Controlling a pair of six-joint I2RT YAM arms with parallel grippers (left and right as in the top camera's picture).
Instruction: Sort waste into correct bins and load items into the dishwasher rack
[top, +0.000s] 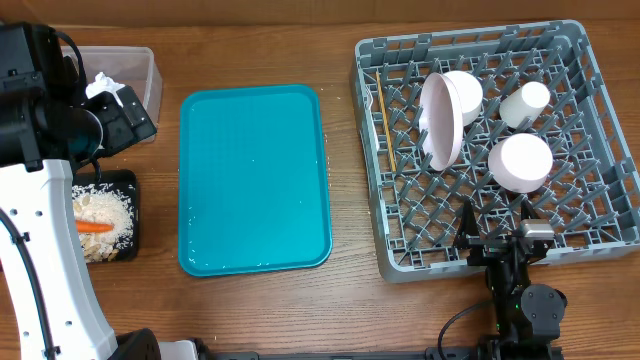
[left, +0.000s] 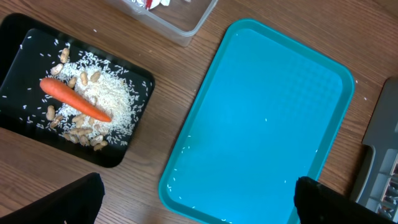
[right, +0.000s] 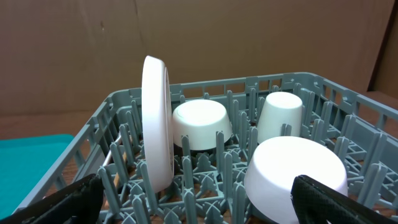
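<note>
Seen from overhead, the large square grey plastic dishwasher rack (top: 430, 215) with its grid of upright pegs is occupying the 3 o'clock side of the wooden table (top: 345, 310), and all the white tableware is sitting inside it. The wide flat round white plate (top: 440, 120) is standing on edge between pegs toward the rack's 10 o'clock. A round white bowl (top: 466, 88) is resting upside down just beside it at 1 o'clock, and a small white cup (top: 527, 103) is sitting inverted at the rack's 2 o'clock. A second round white bowl (top: 520, 162) is lying mouth-down toward 4 o'clock. The thin wooden chopstick (top: 384, 125) is lying along the rack's 9 o'clock wall. The right gripper (right: 196, 183) is hanging at the rack's 6 o'clock rim with its fingers spread wide and nothing between them. A large teal rectangular plastic tray (top: 255, 180) is lying in the table's middle with only a few stray grains on it. At 10 o'clock the clear rectangular plastic tub (top: 148, 62) is holding a crumpled white napkin (top: 103, 86) and a bit of red wrapper (left: 151, 3). At 8 o'clock the shallow black rectangular tray (left: 18, 50) is carrying the beige rice-like scraps (left: 115, 99), with the orange carrot (left: 74, 99) lying across them. The left gripper (left: 198, 183) is hovering above the gap between the black and teal trays, with its fingers parted fully and gripping nothing.
</note>
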